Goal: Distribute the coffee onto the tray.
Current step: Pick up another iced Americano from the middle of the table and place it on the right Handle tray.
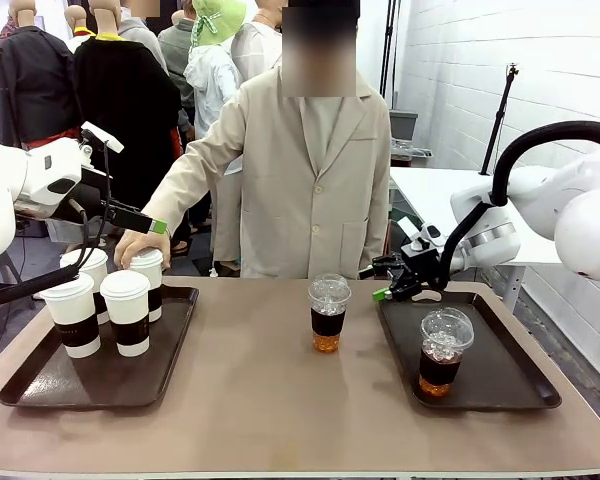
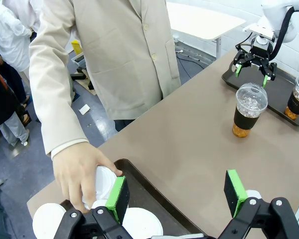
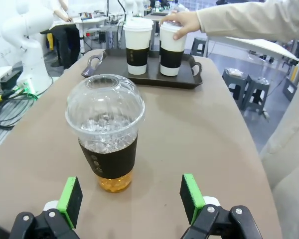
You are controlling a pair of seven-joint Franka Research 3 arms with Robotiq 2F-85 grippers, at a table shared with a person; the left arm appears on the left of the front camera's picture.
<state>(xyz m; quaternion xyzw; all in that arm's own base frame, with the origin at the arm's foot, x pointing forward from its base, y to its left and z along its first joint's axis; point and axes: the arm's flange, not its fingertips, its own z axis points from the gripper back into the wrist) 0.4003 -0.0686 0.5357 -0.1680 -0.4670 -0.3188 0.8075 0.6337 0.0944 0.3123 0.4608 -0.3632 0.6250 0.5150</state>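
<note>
Fig. 1. Robotics laboratory, as I see it through my remote cameras. Two white arms, left (image 1: 35,180) and right (image 1: 570,205), flank one brown work table (image 1: 260,400). Behind it runs a bare, white-painted block wall (image 1: 450,70), with a black stand (image 1: 499,110) and a white bench (image 1: 430,200) carrying what may be a grey equipment box (image 1: 403,124); I cannot resolve it. Loose cables (image 3: 5,94) trail beside the table, and grey stools (image 3: 234,79) stand on a plain grey floor (image 3: 269,119).
</note>
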